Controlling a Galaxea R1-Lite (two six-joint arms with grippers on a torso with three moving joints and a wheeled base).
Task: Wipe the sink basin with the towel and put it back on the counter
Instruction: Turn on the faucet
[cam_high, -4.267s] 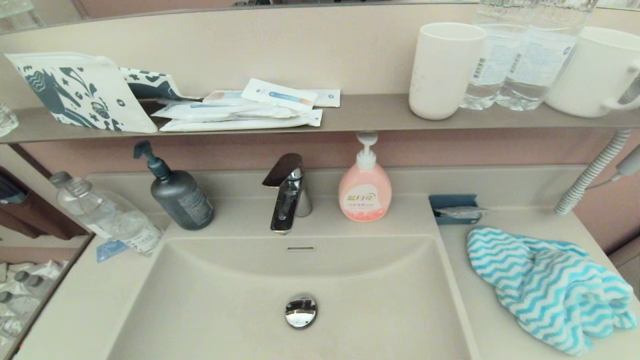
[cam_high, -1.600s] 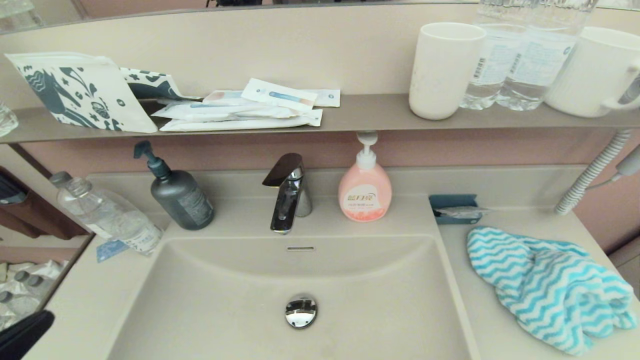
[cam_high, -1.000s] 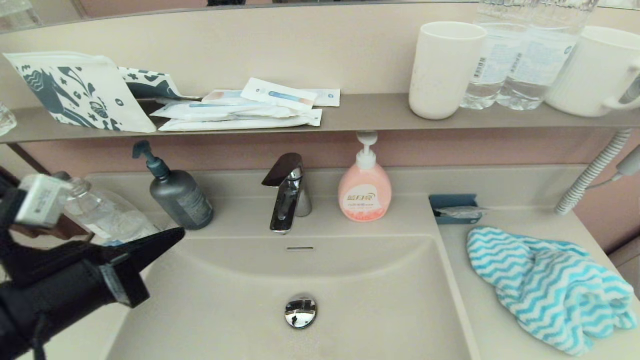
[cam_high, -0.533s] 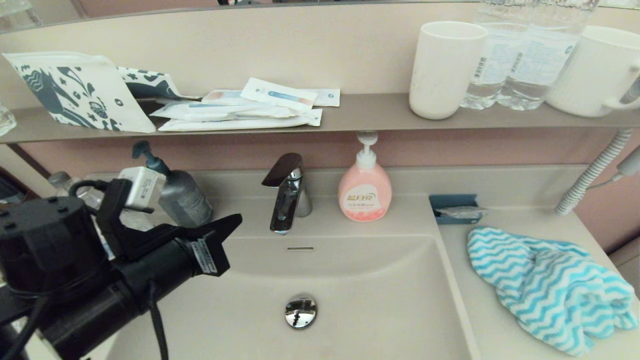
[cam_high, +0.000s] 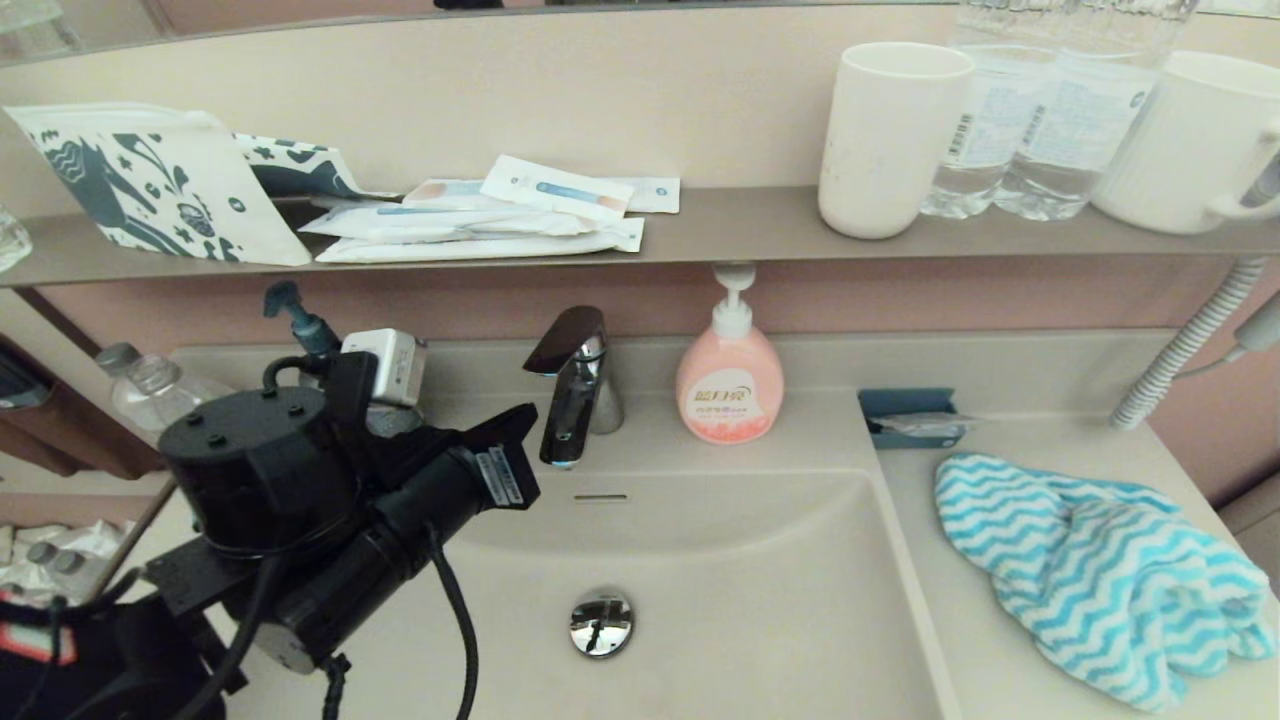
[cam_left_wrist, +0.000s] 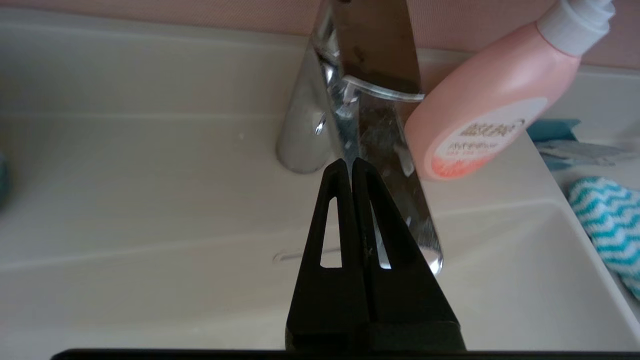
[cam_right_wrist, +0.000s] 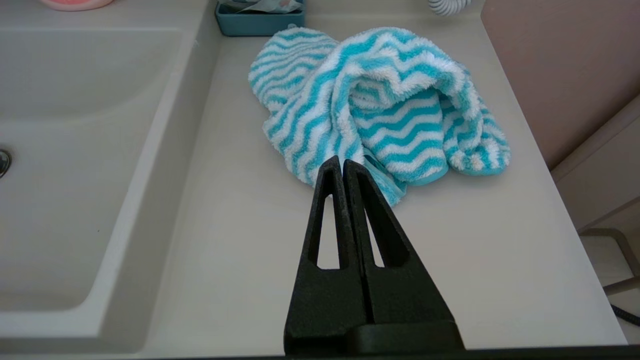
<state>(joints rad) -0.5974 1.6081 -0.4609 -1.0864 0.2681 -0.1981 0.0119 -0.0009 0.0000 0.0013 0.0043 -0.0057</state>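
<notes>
The turquoise and white zigzag towel (cam_high: 1100, 580) lies bunched on the beige counter (cam_high: 985, 670), right of the sink basin (cam_high: 760, 560). The basin holds only its chrome drain plug (cam_high: 602, 622), with the overflow slot (cam_high: 601, 497) above it. My left gripper (cam_high: 528, 412) is shut and empty over the basin's back left corner, its tip close to the faucet (cam_left_wrist: 365, 100). My right gripper (cam_right_wrist: 342, 162) is out of the head view. It is shut on nothing, with its tip short of the near edge of the towel (cam_right_wrist: 380, 100).
A pink soap bottle (cam_high: 730, 385) stands right of the faucet (cam_high: 575, 395). My left wrist partly hides a dark pump bottle (cam_high: 300, 320) and a clear bottle (cam_high: 150, 385). A small blue tray (cam_high: 908, 415) sits behind the towel. The wall shelf (cam_high: 740, 225) holds cups, bottles and packets.
My left arm has come up from the lower left and swung right over the basin towards the faucet. The towel has not moved.
</notes>
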